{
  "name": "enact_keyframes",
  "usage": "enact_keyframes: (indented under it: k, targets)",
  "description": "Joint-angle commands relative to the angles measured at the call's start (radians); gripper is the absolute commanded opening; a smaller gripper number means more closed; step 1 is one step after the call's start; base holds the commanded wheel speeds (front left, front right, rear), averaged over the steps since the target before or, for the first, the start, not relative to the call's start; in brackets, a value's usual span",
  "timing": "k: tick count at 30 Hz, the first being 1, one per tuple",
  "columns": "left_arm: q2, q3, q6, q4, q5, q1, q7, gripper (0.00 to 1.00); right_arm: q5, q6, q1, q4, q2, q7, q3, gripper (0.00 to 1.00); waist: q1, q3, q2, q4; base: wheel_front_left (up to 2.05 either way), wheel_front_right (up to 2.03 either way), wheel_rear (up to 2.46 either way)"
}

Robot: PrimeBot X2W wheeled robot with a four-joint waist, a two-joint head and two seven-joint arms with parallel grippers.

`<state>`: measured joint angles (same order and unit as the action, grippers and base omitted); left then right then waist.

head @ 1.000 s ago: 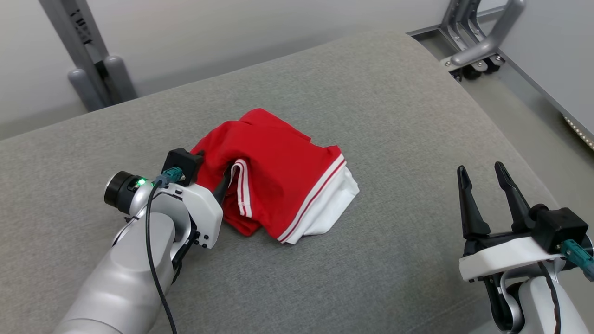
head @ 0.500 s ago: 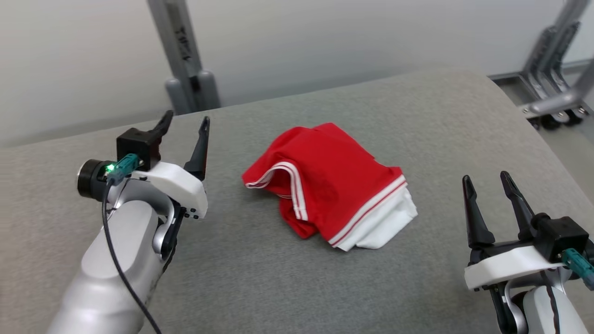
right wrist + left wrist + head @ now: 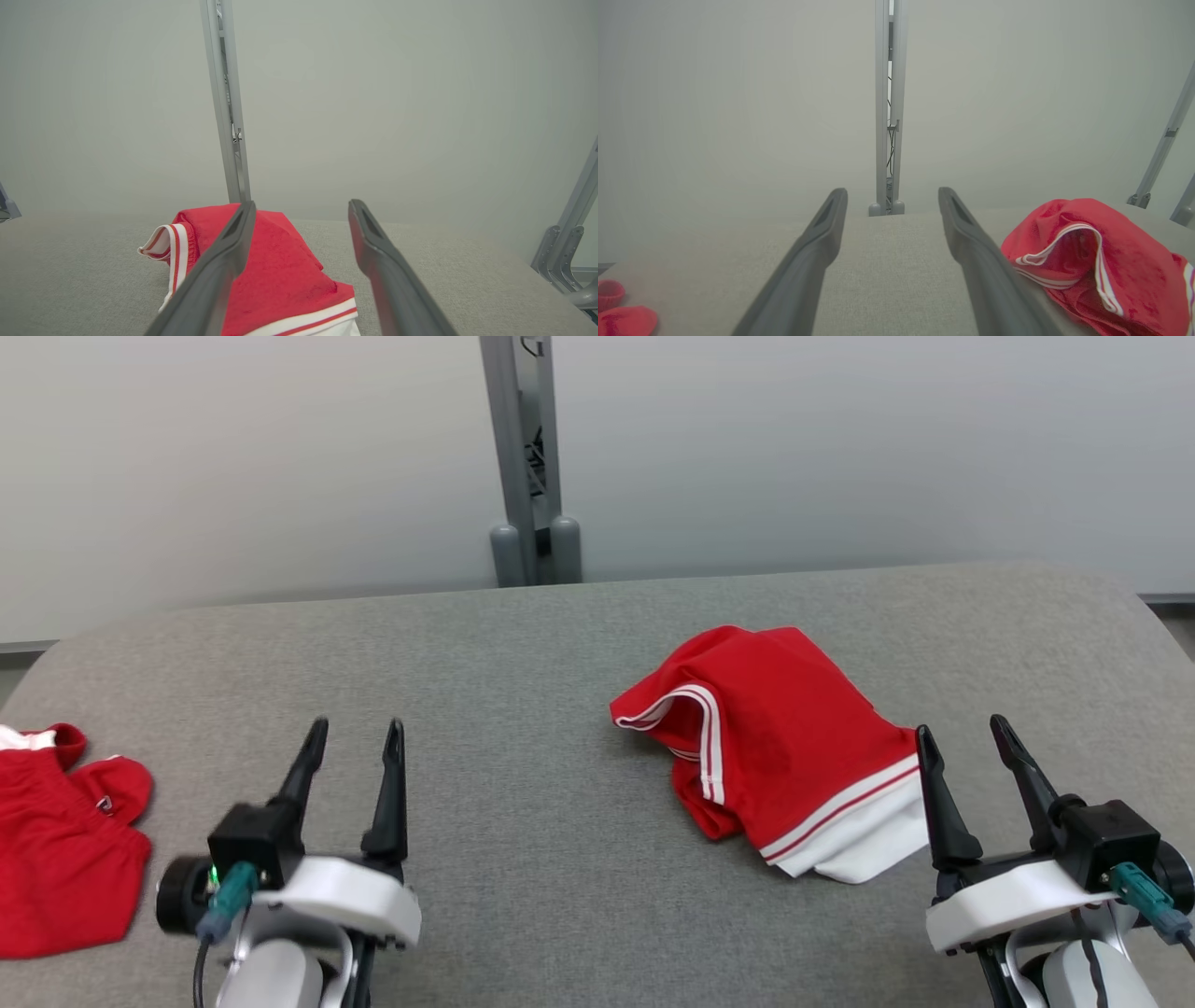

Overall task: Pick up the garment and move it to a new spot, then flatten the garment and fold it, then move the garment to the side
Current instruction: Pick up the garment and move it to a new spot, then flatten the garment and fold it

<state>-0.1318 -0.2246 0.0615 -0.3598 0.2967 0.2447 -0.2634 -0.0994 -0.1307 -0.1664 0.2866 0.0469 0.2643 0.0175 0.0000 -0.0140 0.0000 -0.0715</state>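
A grey padded surface (image 3: 523,709) runs below a pale wall and a metal post (image 3: 527,457). The left tool (image 3: 358,723) and the right tool (image 3: 961,724) hover released, holding nothing. The red garment (image 3: 784,747) lies bunched just left of the right tool. Flattening looks next: pinch the striped hems and pull them apart. Bare room lies centre-left. The surface's right edge is near, and another red garment (image 3: 56,859) sits far left.

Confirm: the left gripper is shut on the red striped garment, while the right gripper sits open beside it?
No. The head view shows the left gripper open and empty, apart from the red striped garment. The right gripper is open beside it.
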Motion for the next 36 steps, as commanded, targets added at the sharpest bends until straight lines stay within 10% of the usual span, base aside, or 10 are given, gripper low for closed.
enact_keyframes:
  k: [1, 19, 36]
  targets:
    - [0.012, 0.022, -0.006, 0.018, -0.009, -0.037, -0.001, 1.0, 0.004, 0.0, 0.014, 0.004, 0.007, 0.001, 0.0, 1.0, 0.0, -0.017, 0.0, 0.024, 0.0, 0.0, 0.0]
    - [0.079, 0.087, -0.067, 0.031, -0.078, -0.129, -0.001, 1.0, -0.004, 0.0, -0.037, 0.051, 0.006, 0.001, 0.117, 1.0, 0.0, -0.016, 0.0, 0.088, 0.0, 0.0, 0.0]
    - [0.079, 0.019, -0.054, 0.013, -0.025, -0.075, -0.001, 1.0, 0.191, 0.0, -0.319, 0.454, 0.009, -0.002, 0.128, 1.0, 0.0, 0.06, 0.0, 0.234, 0.0, 0.0, 0.0]
